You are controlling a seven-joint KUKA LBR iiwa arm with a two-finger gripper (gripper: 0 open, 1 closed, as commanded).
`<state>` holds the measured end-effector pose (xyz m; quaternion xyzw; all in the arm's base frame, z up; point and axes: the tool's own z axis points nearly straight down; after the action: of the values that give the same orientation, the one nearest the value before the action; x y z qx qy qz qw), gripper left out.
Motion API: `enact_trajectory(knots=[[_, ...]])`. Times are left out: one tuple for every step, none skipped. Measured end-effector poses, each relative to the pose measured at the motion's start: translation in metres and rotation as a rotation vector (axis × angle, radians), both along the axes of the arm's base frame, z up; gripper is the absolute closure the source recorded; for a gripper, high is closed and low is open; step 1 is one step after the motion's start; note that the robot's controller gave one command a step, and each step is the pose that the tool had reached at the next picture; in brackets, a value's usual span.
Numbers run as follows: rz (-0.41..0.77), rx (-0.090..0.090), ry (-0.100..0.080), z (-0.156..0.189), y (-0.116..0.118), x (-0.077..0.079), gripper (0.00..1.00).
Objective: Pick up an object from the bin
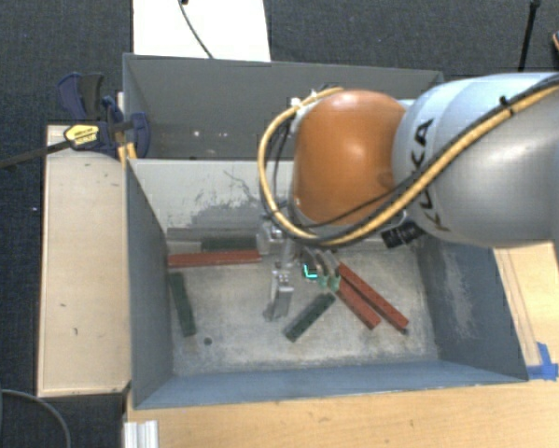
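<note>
My gripper point(302, 299) hangs low over the middle of the bin floor, under the orange wrist cover. It is open: one silver finger point(279, 297) stands left and the other point(328, 281) right, with nothing gripped between them. A dark green stick point(307, 318) lies slanted on the floor just below the gripper, its upper end close to the right finger. Two red-brown sticks point(372, 298) lie side by side immediately to the right, slanting down toward the right wall.
A long red-brown stick point(214, 259) lies along the back wall at the left, with a dark green stick point(229, 244) just behind it. Another dark green stick point(181, 305) lies near the left wall. The arm covers the bin's back right.
</note>
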<state>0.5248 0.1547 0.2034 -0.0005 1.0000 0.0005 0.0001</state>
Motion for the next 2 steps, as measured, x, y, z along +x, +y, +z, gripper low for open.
enact_trajectory(knots=[[0.331,-0.001,0.003,-0.1237,-0.0671,0.0067,0.00],[0.326,0.000,-0.001,-0.1214,-0.0654,0.0078,1.00]])
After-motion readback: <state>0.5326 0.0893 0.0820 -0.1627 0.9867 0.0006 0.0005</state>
